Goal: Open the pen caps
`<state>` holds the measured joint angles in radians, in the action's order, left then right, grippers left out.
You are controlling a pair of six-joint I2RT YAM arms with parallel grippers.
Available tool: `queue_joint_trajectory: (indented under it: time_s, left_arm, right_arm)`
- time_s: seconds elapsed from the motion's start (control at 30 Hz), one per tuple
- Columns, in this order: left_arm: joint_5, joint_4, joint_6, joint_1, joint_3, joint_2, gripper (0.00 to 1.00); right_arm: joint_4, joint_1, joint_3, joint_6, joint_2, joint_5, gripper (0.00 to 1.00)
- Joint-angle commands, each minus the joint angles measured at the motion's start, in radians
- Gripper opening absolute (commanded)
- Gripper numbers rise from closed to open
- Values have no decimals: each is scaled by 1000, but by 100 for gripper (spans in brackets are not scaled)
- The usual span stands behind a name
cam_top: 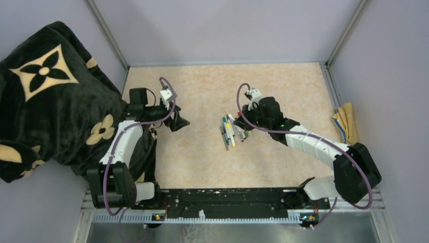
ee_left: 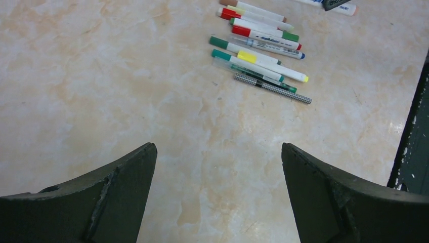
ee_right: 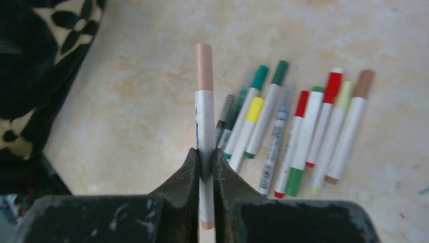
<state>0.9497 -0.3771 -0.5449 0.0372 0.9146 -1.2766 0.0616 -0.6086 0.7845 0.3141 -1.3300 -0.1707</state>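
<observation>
My right gripper point(ee_right: 205, 152) is shut on the white barrel of a pen point(ee_right: 205, 119) with a peach cap point(ee_right: 204, 66) that points away from the wrist. The cap is on. The pen is lifted above a row of several pens point(ee_right: 298, 131) lying side by side on the table, with green, yellow, red, pale and brown caps. In the top view that row point(cam_top: 231, 132) lies just left of the right gripper point(cam_top: 246, 112). My left gripper point(cam_top: 183, 122) hovers to the left of the pens, open and holding nothing point(ee_left: 217, 152); the pens point(ee_left: 260, 48) lie ahead of it.
A black blanket with cream flowers point(cam_top: 45, 101) covers the left side beside the left arm. A folded yellow cloth point(cam_top: 345, 121) lies by the right wall. A black rail point(cam_top: 227, 200) runs along the near edge. Grey walls enclose the beige table point(cam_top: 202, 157).
</observation>
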Motion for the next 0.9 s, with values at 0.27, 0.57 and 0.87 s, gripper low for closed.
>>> queue_joint_trajectory:
  time_s: [0.27, 0.57, 0.87]
  left_arm:
    - [81, -221, -420, -167, 13, -8, 99]
    - [82, -330, -586, -236, 85, -45, 99]
    - [30, -552, -861, -298, 133, -75, 83]
  right_arm:
    - [-36, -17, 212, -5, -193, -587, 0]
    - [-113, -62, 318, -16, -319, -718, 0]
    - [-121, -78, 363, 1, -360, -743, 0]
